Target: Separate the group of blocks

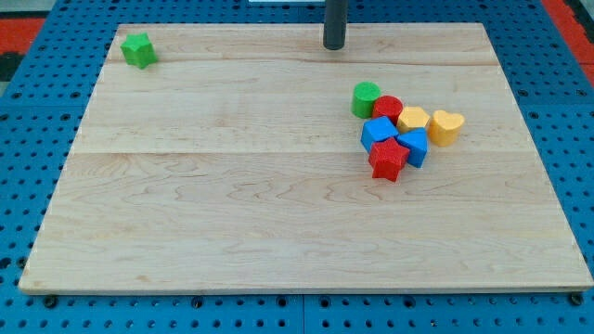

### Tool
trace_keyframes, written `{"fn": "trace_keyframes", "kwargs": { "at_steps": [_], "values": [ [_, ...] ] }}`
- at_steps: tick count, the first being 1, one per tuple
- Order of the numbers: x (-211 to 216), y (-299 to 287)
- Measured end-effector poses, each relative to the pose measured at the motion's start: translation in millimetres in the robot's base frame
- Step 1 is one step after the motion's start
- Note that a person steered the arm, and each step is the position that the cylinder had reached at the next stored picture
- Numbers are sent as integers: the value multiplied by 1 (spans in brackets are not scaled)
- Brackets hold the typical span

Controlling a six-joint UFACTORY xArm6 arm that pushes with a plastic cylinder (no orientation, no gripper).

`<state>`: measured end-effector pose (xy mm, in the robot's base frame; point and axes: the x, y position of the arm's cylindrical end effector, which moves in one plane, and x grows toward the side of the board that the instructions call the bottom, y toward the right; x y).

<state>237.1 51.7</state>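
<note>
A tight cluster of blocks lies at the view's right middle of the wooden board: a green cylinder, a red cylinder, a yellow hexagon-like block, a yellow heart-like block, a blue cube, a second blue block and a red star-like block. They touch one another. My tip is at the view's top centre, above and left of the cluster, apart from the green cylinder.
A lone green star-like block sits at the board's top left corner. The board lies on a blue pegboard surface that surrounds it.
</note>
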Motion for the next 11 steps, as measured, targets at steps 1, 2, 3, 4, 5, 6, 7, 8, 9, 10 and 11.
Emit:
{"fn": "trace_keyframes", "kwargs": {
  "at_steps": [1, 2, 3, 4, 5, 6, 7, 8, 9, 10, 11],
  "values": [
    [0, 5],
    [0, 14],
    [0, 21],
    [18, 40],
    [37, 102],
    [85, 100],
    [144, 51],
    [157, 35],
    [157, 70],
    [180, 77],
    [195, 60]
  ]
}}
